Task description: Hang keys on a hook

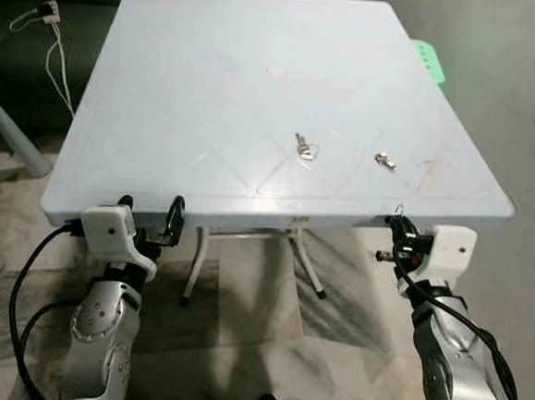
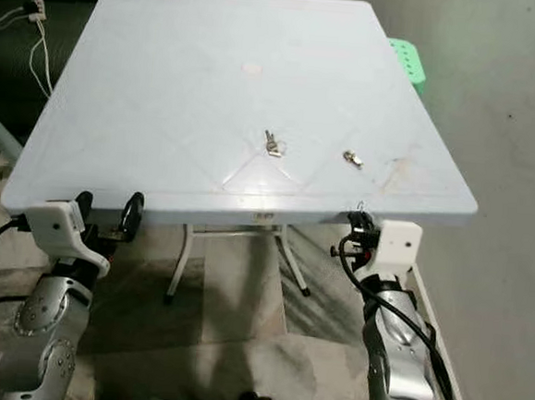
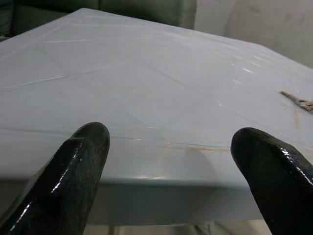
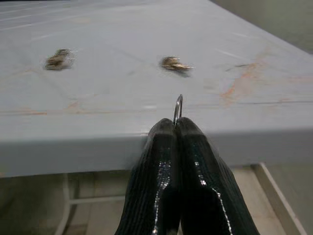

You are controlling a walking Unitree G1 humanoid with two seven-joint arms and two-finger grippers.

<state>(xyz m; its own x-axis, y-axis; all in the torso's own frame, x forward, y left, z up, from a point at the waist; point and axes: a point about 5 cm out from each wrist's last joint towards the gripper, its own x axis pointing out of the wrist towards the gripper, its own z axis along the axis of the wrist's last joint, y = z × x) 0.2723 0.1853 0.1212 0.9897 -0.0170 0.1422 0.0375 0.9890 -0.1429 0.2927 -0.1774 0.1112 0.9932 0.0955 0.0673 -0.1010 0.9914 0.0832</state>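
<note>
A bunch of keys on a ring point(image 1: 304, 147) lies on the pale blue table point(image 1: 212, 84), near its front middle. A second small key piece point(image 1: 385, 160) lies to its right. My right gripper point(image 1: 397, 224) is at the table's front edge on the right, shut on a thin metal wire hook point(image 4: 178, 108) that sticks up from its fingertips. In the right wrist view both key pieces point(image 4: 57, 58) point(image 4: 174, 63) lie beyond the hook. My left gripper point(image 1: 151, 211) stands open at the front edge on the left, nothing between its fingers point(image 3: 83, 161).
A green stool point(image 1: 429, 60) stands behind the table's far right corner. A dark sofa with a white charger cable point(image 1: 50, 16) is at the back left. A grey wall runs along the right. Folding table legs point(image 1: 198, 259) stand underneath on the marble floor.
</note>
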